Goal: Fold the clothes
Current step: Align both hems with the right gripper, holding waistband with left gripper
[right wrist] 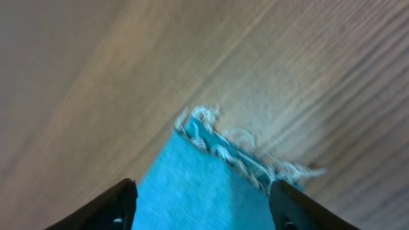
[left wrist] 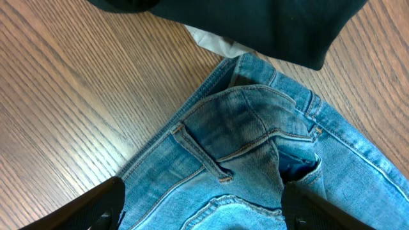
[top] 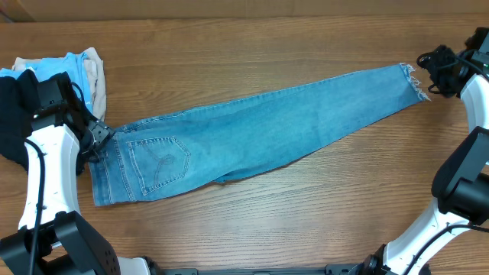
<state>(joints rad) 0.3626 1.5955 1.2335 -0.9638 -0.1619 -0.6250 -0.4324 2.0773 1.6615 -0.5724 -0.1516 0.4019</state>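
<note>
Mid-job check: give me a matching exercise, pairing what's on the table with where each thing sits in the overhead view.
Things:
1 frayed hem
2 waistband
3 black garment
4 back pocket

Places:
A far left of the view
B by the right pincer
C by the left pincer
D on the jeans, left of centre

Pairs: 1-B, 2-C, 3-A, 4-D

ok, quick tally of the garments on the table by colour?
Blue denim: 1, the jeans
Black: 1, the black garment
Light blue: 1, the small light blue garment
Beige: 1, the beige garment
Total: 4
</note>
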